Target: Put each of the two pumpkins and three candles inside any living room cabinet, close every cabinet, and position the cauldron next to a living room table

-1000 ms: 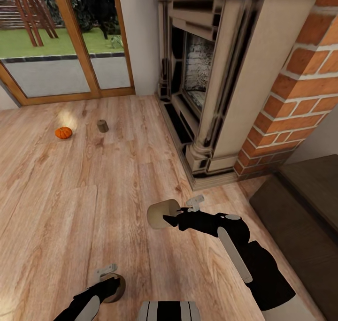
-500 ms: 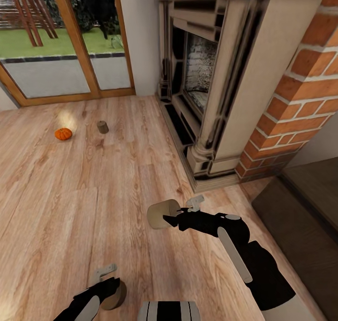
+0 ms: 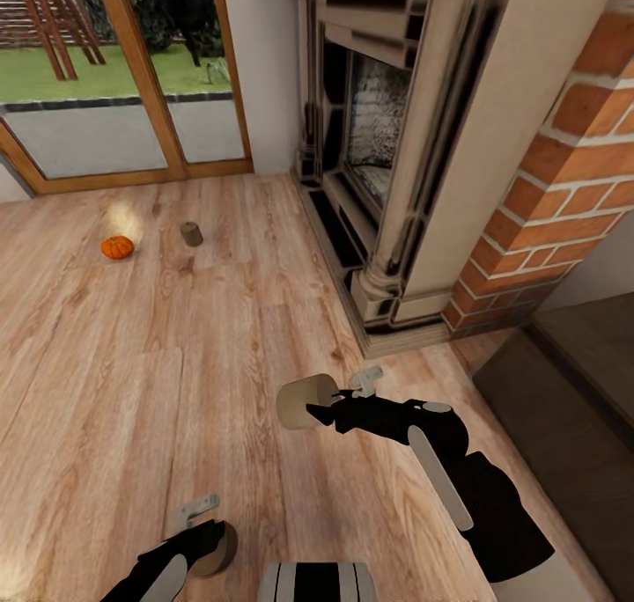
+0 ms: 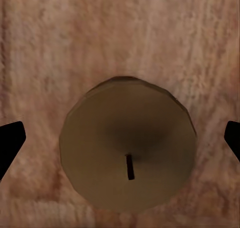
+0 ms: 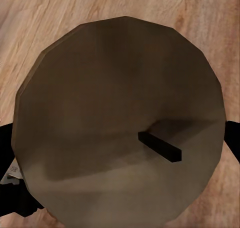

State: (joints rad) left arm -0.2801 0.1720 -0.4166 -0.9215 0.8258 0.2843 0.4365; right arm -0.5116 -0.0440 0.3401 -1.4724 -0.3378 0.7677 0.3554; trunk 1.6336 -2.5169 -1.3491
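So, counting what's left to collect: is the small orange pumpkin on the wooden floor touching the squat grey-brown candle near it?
No, the small orange pumpkin sits apart from the squat grey-brown candle, bare wooden floor between them.

Bright, even daylight; soft, smeared render; wrist views perhaps blurrier; faint shadows.

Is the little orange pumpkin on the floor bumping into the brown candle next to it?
Apart. The head view shows bare wooden floor between the pumpkin and the candle beside it.
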